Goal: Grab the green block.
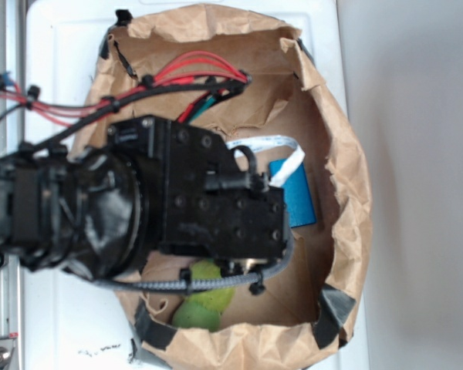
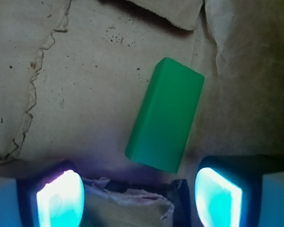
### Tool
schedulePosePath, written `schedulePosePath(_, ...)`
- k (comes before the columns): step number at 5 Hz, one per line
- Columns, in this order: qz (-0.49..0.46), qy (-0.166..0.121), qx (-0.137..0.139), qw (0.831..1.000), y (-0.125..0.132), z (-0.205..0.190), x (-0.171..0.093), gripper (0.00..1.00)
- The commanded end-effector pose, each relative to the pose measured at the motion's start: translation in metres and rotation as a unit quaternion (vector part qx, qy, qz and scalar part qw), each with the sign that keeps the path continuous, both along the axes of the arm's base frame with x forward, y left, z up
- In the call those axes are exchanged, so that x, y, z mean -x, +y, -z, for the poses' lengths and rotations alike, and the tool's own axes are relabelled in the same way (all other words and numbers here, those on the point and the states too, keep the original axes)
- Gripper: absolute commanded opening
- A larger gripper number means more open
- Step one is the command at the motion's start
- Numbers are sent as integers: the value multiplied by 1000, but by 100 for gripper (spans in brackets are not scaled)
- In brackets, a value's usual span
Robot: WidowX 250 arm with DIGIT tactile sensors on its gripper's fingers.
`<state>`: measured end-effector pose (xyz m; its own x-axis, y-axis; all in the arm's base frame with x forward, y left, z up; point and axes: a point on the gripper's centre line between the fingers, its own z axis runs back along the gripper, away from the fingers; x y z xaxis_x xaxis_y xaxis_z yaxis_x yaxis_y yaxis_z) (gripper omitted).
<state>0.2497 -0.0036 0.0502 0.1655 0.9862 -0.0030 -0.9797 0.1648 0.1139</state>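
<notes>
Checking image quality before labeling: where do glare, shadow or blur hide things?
Wrist view: the end effector pads glow overexposed cyan, detail lost; green block sharp, evenly lit. Exterior view: the dark arm hides the green block; the blue block is partly hidden; background wall washed out.

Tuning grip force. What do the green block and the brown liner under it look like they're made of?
Green block: looks like hard plastic or painted wood, smooth and matte; even colour, clean edges, no grain visible, so I can't tell which.
Brown liner: crumpled kraft paper, matte; creases, torn edges and specks show. The exterior view shows it folded up as walls.
The hand is open above the block.
</notes>
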Motion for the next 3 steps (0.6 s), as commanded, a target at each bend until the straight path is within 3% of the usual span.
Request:
schedulePosePath(1,-10,-22,2,1000,5,-12,-2,100)
schedulePosePath(2,-10,-22,2,1000,5,-12,-2,100)
schedulePosePath(3,-35,-50,24,998,35,4,-1,100)
